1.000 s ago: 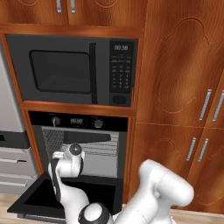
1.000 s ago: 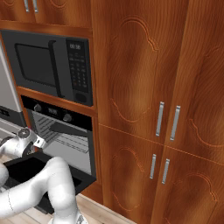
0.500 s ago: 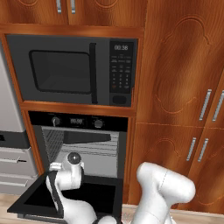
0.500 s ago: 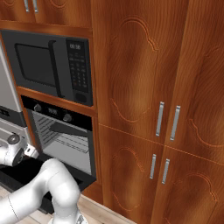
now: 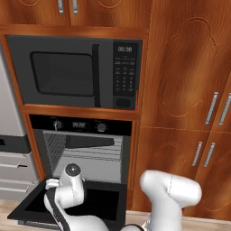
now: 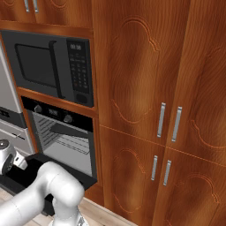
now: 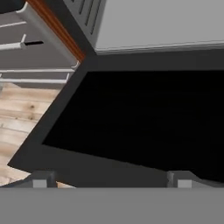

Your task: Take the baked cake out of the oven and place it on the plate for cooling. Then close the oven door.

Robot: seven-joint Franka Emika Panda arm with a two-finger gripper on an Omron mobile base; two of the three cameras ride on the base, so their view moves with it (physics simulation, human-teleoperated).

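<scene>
The black oven (image 5: pixel 83 146) stands open below the microwave, its wire racks (image 5: pixel 85 149) showing behind the knobs and display. Its door (image 5: pixel 106 200) lies folded down flat; it is the wide black panel (image 7: pixel 144 118) in the hand view. My wrist (image 5: pixel 72 178) hangs low over the door's left part, also at the left edge of the right base view (image 6: pixel 5 160). My gripper (image 7: pixel 111 181) is open, tips wide apart at the door's front edge, nothing between them. I see no cake on the visible racks.
A dark grey microwave (image 5: pixel 72 74) sits above the oven. Grey drawers with bar handles (image 7: pixel 30 61) stand left of the door, over wooden floor (image 7: pixel 22 118). Tall wooden cabinets (image 5: pixel 189 90) fill the right side.
My hand has sunk lower and drawn back from the oven cavity toward the left front part of the folded-down door. The door stays down.
</scene>
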